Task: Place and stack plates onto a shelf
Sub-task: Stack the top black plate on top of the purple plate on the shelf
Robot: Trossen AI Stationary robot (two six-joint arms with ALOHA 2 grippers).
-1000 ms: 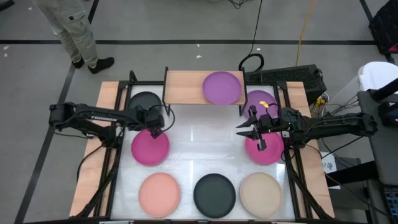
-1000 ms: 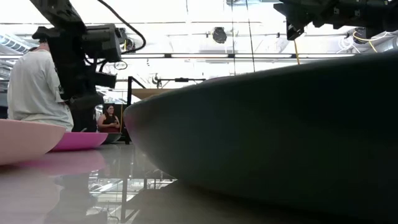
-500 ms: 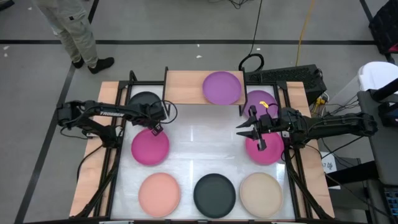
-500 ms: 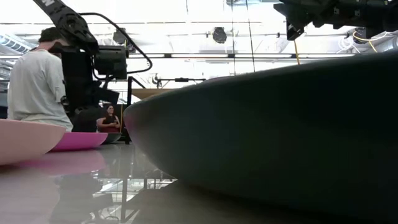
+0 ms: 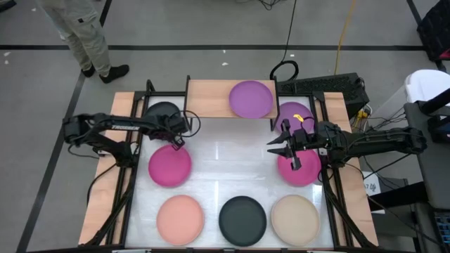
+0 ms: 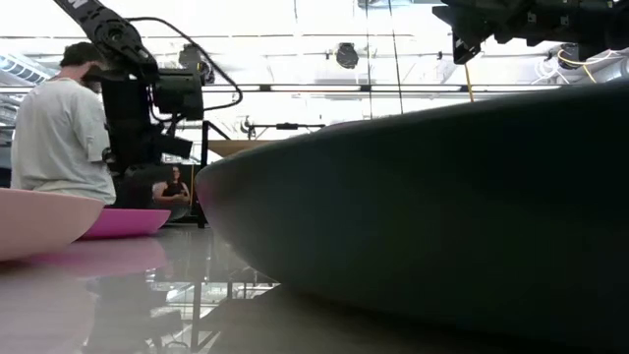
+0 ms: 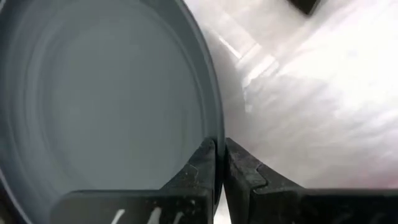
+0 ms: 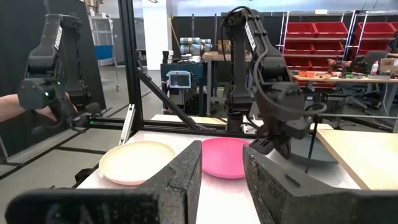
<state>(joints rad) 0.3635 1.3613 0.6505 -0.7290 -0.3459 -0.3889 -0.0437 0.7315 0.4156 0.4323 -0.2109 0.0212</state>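
A dark grey plate [image 5: 160, 112] lies at the table's far left, next to the shelf [image 5: 208, 98], a light-wood board with a purple plate [image 5: 251, 99] on it. My left gripper [image 5: 177, 138] is shut on the grey plate's rim. A magenta plate [image 5: 169, 166] lies just in front of it. My right gripper [image 5: 270, 149] hovers open with nothing between its fingers [image 8: 186, 171], at the left edge of a second magenta plate [image 5: 301, 169]. A second purple plate [image 5: 294, 114] lies behind that. Salmon [image 5: 180, 219], dark grey [image 5: 242, 219] and beige [image 5: 295, 219] plates line the near edge. My left gripper pinches the dark grey plate's rim [image 7: 217, 134] on its near right side. One finger is over the plate's inside and the other outside it. The fingers come from above, pointing down. The plate is tilted, its gripped side starting to lift off the tabletop.
A person [image 5: 84, 35] stands beyond the table's far left corner. Black frame bars [image 5: 133, 140] run along both side edges. In the low view the near dark grey plate [image 6: 442, 216] fills the foreground. The white middle of the table [image 5: 232, 161] is bare.
My left gripper has gone from over the magenta plate's far edge a little toward the table's far edge, to the dark grey plate's near rim. My right gripper has kept still, and only the gripped plate has moved, tilting a little.
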